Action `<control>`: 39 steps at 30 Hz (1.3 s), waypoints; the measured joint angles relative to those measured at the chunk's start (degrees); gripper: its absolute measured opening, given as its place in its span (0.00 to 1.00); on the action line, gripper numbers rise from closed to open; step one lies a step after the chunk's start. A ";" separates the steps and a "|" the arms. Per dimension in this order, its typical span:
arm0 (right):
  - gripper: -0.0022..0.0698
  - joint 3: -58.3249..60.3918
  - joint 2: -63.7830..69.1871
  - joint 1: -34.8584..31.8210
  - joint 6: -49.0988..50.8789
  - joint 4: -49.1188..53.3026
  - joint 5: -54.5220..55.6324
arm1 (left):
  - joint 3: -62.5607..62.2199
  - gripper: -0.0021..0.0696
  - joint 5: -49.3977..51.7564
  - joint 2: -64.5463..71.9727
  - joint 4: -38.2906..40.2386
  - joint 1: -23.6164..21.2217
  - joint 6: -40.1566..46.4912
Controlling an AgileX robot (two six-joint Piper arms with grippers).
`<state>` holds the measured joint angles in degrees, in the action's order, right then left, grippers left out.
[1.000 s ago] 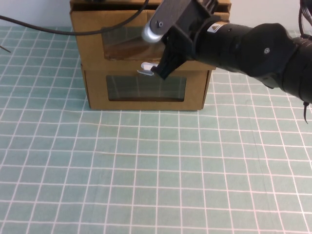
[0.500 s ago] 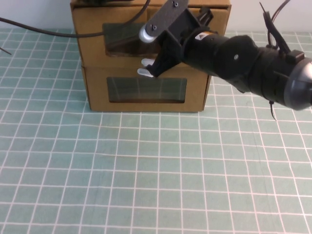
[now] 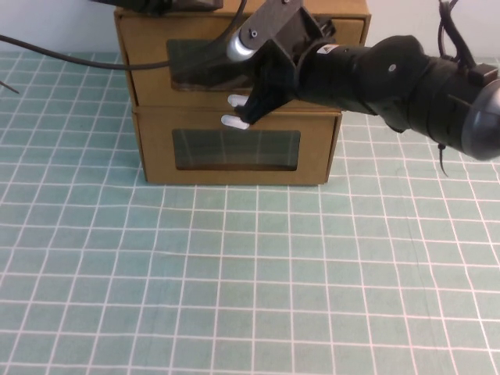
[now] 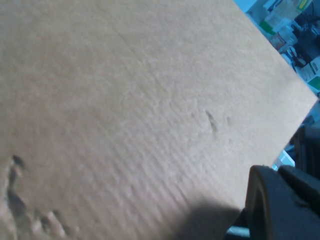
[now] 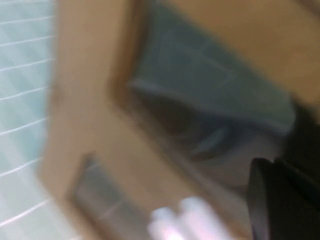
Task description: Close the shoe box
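Note:
The shoe box is the upper of two stacked brown cardboard drawers, with a clear window and its white pull tab below it. My right gripper is shut and empty. Its tip presses against the shoe box front beside the tab. In the right wrist view the window and the white tabs fill the frame close to the gripper. My left gripper rests on the top of the box. Its wrist view shows only bare cardboard under the shut gripper.
The lower drawer has its white tab above its window. A black cable runs across the left of the stack. The green checked cloth covers the table in front.
My right gripper has stayed against the shoe box front and shifted slightly. The drawer front sits a little farther back, and the two white tabs now stand a bit farther apart.

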<state>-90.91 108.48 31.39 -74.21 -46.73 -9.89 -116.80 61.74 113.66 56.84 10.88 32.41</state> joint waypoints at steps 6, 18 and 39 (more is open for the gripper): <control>0.01 0.00 -5.85 0.02 -0.46 0.25 -12.28 | 0.00 0.02 2.50 -1.96 -0.51 -1.16 1.19; 0.01 -0.09 -24.25 -13.57 20.86 0.37 -24.23 | 0.10 0.02 8.59 -17.66 -0.51 -7.59 2.48; 0.01 42.88 -76.09 -26.78 28.08 -2.13 -12.90 | 40.68 0.02 4.58 -58.12 -0.51 -7.59 3.95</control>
<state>-48.03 32.39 4.61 -46.13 -48.86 -22.80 -76.12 66.32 55.54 56.33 3.29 36.37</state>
